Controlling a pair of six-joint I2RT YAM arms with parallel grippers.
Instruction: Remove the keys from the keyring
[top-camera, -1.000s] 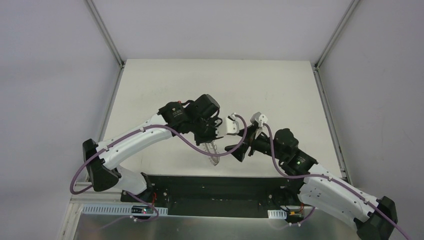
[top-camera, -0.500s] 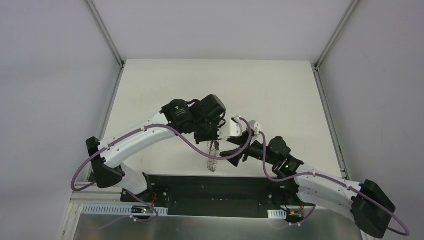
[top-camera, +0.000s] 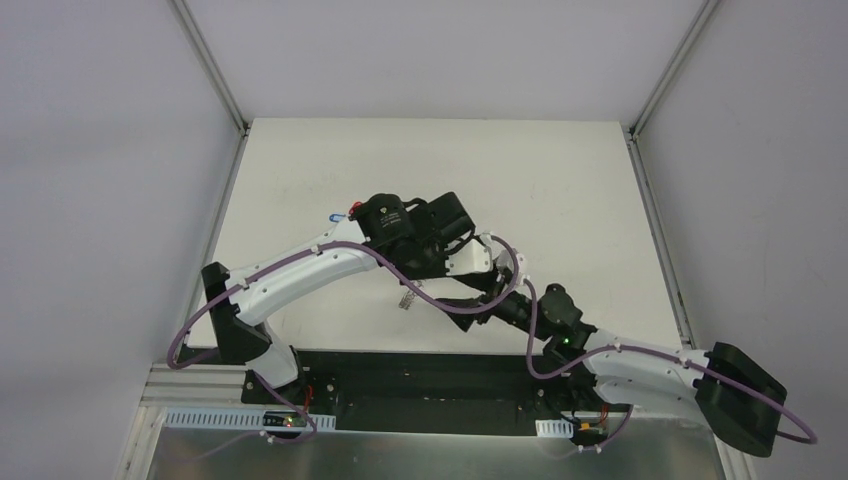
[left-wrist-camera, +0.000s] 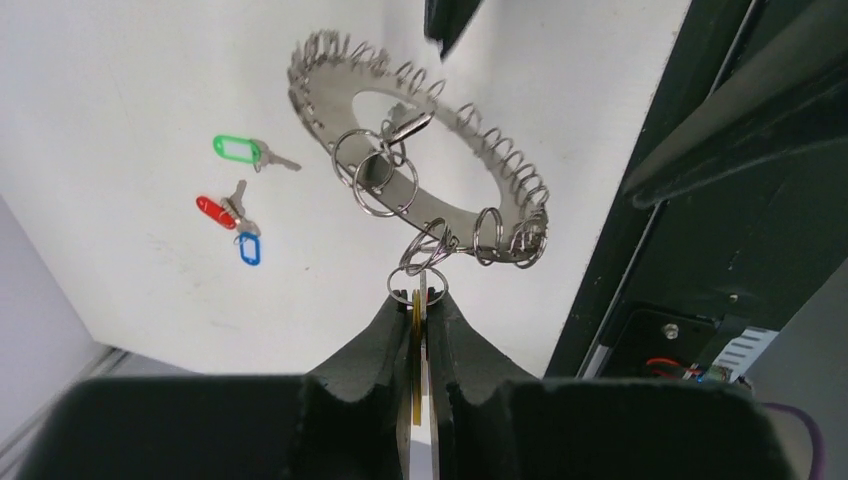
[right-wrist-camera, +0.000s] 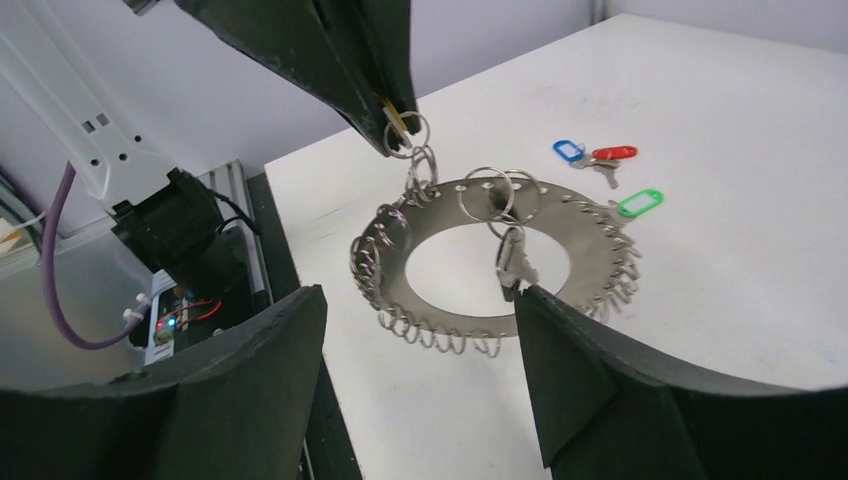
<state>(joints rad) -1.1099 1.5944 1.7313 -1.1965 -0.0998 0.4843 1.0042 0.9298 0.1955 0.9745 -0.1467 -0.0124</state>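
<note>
The keyring (left-wrist-camera: 450, 208) hangs in the air from a small split ring. My left gripper (left-wrist-camera: 417, 295) is shut on the yellow-tagged key (left-wrist-camera: 416, 340) on that split ring. In the right wrist view the keyring (right-wrist-camera: 440, 315) hangs tilted below the left gripper (right-wrist-camera: 393, 125). My right gripper (right-wrist-camera: 418, 297) is open wide just in front of the ring, holding nothing. A bare metal key (right-wrist-camera: 512, 262) dangles from the ring close to my right fingertip. The green (left-wrist-camera: 238, 149), red (left-wrist-camera: 214, 211) and blue (left-wrist-camera: 248, 248) tagged keys lie loose on the table. In the top view the ring (top-camera: 406, 298) is a small edge-on shape.
The white table (top-camera: 520, 180) is walled on three sides. The black base plate (top-camera: 430, 370) with wiring runs along the near edge, close beside the hanging ring (left-wrist-camera: 700, 250). The loose keys lie just beyond the left wrist.
My left gripper has moved slightly farther from the near edge, carrying the ring with it. My right arm has swung left and lower, bringing its gripper up to the ring.
</note>
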